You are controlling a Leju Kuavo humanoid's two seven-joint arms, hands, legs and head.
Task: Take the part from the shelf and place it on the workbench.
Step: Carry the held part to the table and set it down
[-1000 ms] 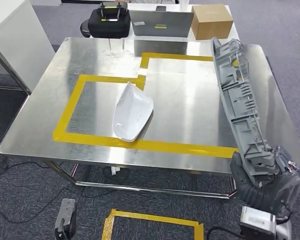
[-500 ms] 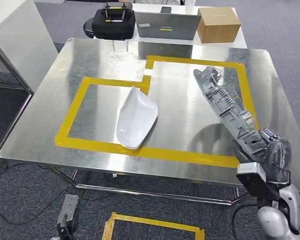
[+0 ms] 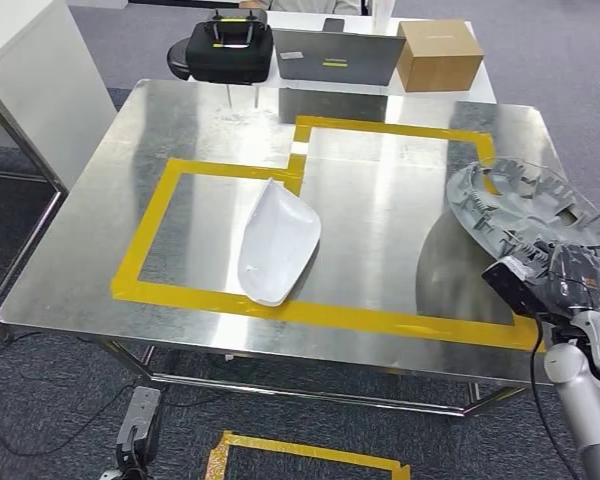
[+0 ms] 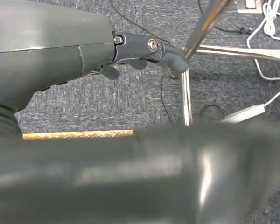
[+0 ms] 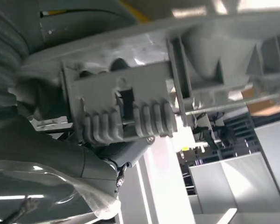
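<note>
My right hand grips one end of a grey ribbed plastic part, which lies nearly flat, low over the right side of the steel workbench; the part is blurred. Whether it touches the top I cannot tell. Up close, the right wrist view has the part's ribbed underside against my right hand. A white curved shell lies inside the yellow tape outline in the middle of the bench. My left hand hangs over the carpet beside a table leg, fingers stretched out, holding nothing.
At the bench's far edge stand a black case, a grey laptop and a cardboard box. A white cabinet is at the left. On the floor lies a yellow tape frame.
My right hand has swung the grey part down from a steep, nearly upright tilt to almost flat over the bench's right side. The white shell has stayed put.
</note>
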